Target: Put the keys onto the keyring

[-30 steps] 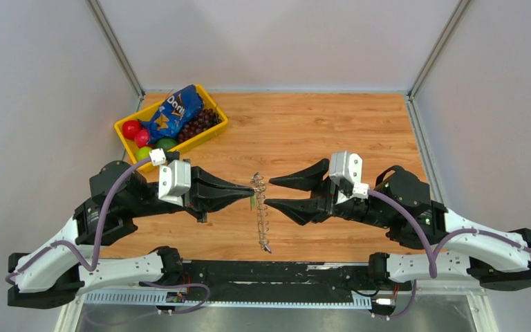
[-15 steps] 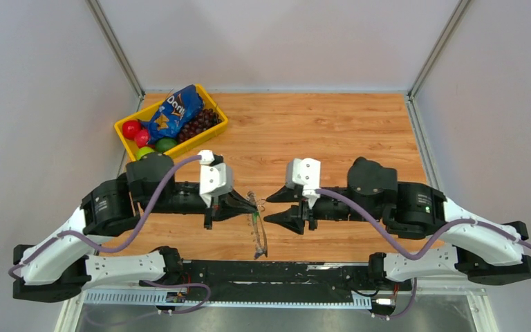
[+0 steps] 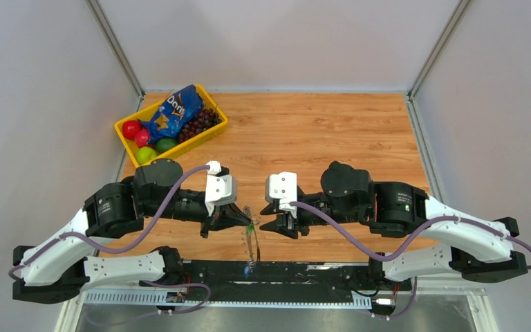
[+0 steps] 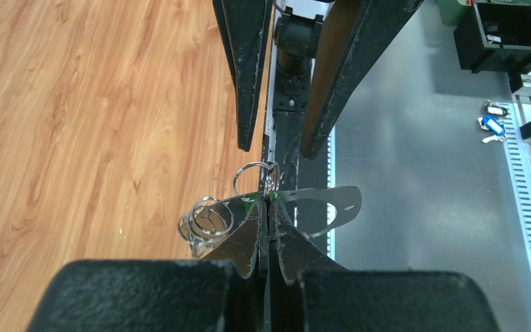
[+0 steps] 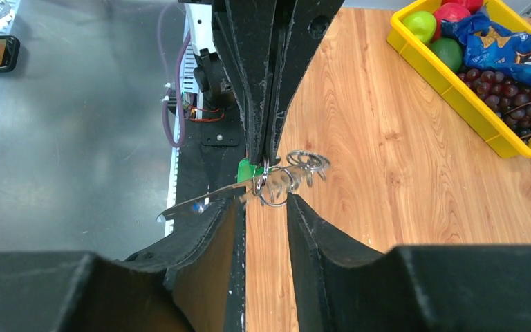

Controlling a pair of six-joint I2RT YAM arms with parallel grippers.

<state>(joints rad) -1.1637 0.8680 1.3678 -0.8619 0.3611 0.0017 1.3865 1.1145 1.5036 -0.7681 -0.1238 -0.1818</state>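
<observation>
So the light wooden bench (image 3: 318, 131) fills most of the top view. The black-and-white left arm (image 3: 114, 207) and right arm (image 3: 394, 207) are both folded in low over its near edge, pointing at each other around the middle. Way off in the back left corner there's a yellow plastic bin (image 5: 456, 100) with a blue chip bag (image 3: 174, 111), dark grapes (image 3: 200, 123) and some round red and green fruit (image 3: 133, 128) in it. The left hand (image 3: 249, 223) has its fingers pressed tight together, pinching the keys (image 5: 207, 199), a little bunch of flat grey metal keys with a bright green plastic tag (image 5: 247, 169). The tag sits right at the fingertips, and one flat blade sticks out sideways over the grey surface (image 4: 422, 207) past the bench edge. The right hand (image 3: 265, 216) is just across from it, fingers apart and gripping nothing. The keyring (image 5: 308, 160), a cluster of thin silvery wire loops, dangles from that same pinch point on the bench side, right at the mouth of the right hand. I honestly can't tell if it's touching those fingers, or if the keys are threaded on the loops.
</observation>
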